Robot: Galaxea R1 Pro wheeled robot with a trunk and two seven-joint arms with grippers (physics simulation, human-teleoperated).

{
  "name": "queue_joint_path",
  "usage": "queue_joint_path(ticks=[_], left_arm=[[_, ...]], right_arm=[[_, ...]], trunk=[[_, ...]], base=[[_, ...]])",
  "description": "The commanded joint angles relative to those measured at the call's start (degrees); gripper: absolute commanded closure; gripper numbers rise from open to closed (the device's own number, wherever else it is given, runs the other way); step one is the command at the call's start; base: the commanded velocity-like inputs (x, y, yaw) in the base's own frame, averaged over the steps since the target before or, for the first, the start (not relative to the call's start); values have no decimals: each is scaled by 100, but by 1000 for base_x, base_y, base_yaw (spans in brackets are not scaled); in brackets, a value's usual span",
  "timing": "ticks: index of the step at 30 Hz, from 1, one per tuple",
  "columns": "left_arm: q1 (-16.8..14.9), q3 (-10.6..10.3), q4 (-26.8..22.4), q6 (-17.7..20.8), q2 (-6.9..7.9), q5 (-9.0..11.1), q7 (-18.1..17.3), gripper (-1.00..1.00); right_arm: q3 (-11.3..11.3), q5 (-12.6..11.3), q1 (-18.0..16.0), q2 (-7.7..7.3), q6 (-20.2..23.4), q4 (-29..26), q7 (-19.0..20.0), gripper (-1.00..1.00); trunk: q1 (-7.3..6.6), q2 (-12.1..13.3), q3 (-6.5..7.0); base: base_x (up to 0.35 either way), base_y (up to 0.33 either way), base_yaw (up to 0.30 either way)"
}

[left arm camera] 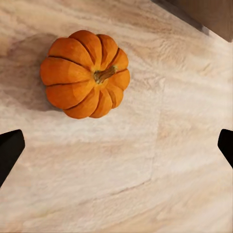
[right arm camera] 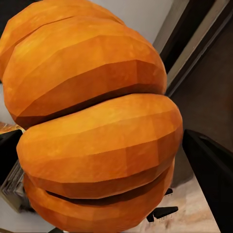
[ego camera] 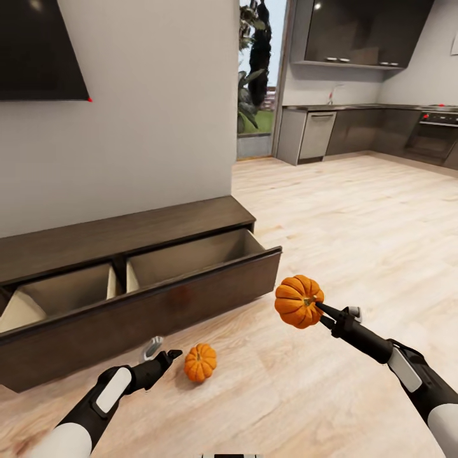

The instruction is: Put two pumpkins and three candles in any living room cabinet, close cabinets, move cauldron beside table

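Note:
My right gripper point(ego camera: 318, 308) is shut on one orange ribbed pumpkin point(ego camera: 298, 301), holding it in the air to the right of the cabinet; the same pumpkin point(right arm camera: 97, 121) bulges between the dark fingers point(right arm camera: 213, 170) in the right wrist view. The second pumpkin point(ego camera: 200, 362) lies on the wooden floor in front of the cabinet. My left gripper point(ego camera: 166, 354) is open just left of it, and in the left wrist view this pumpkin point(left arm camera: 85, 73) sits beyond the spread fingertips point(left arm camera: 9, 150). The long dark-brown cabinet point(ego camera: 159, 305) has its pull-out front open, showing two light compartments.
A dark screen point(ego camera: 38, 51) hangs on the white wall above the cabinet. Beyond the wall's corner lie open wooden floor point(ego camera: 356, 216) and a dark grey kitchen point(ego camera: 381, 127) with a dishwasher and oven. A glass door with plants point(ego camera: 254, 76) is behind.

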Motion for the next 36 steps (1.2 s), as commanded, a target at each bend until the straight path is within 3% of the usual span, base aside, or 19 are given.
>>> queue_joint_path(ticks=[1, 15, 26, 36], left_arm=[[-4, -22, 1, 7, 8, 28, -4, -100], [1, -3, 28, -5, 4, 26, -4, -100], [-1, 5, -19, -8, 2, 40, -4, -100], [1, 6, -23, -3, 9, 43, -4, -100]], right_arm=[[-5, -37, -3, -1, 65, -3, 4, 100], [-5, -38, -3, -5, 51, -3, 13, 100], [-5, -38, -3, -9, 50, 8, 11, 100], [-13, -38, -3, -17, 36, 23, 17, 100]], trunk=[[2, -2, -5], [2, -2, -5], [2, -2, -5], [27, -15, -226]], base=[[285, 159, 0], [167, 71, 0], [16, 0, 0], [0, 0, 0]])
